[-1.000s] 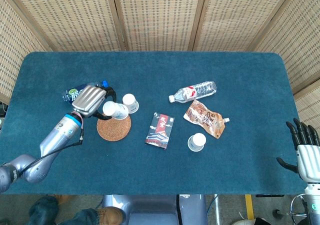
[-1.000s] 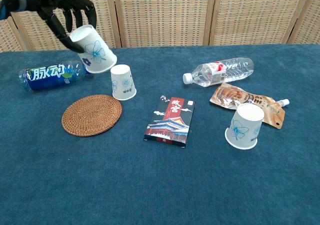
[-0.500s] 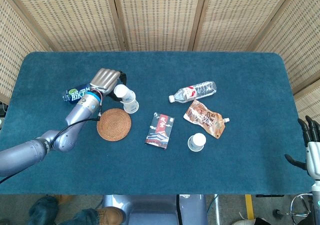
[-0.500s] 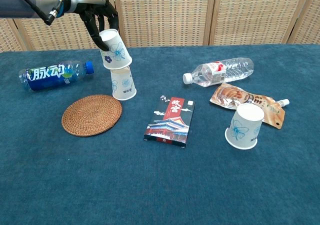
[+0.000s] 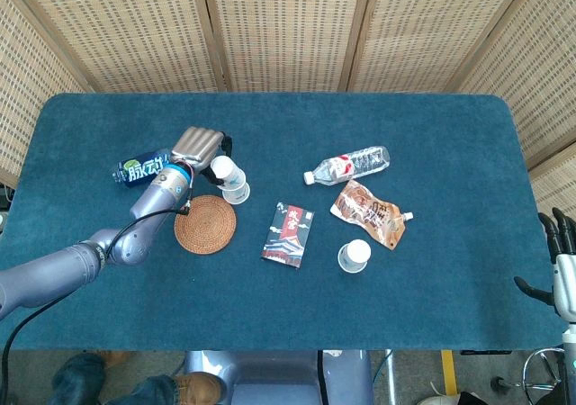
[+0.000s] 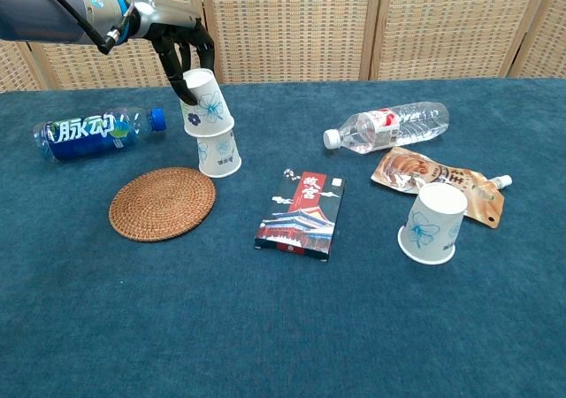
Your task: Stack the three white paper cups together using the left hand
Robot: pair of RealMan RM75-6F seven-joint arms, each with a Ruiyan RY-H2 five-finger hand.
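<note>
Cups are the subject: the nearest cup point(image 6: 432, 224) stands alone, mouth down, just short of the snack pouch point(image 6: 438, 182) at its 12 o'clock and well apart from the rest. At its 10 o'clock, across the card box point(image 6: 301, 215), the standing cup point(image 6: 218, 154) sits mouth down just beyond the coaster point(image 6: 163, 203). Directly above it, the left hand point(image 6: 179, 46) grips the held cup point(image 6: 202, 104), also mouth down, its axis slightly tilted, its rim over the standing cup's base. Seating likely requires lowering along that axis. The right hand point(image 5: 559, 265), fingers apart and empty, is far off.
</note>
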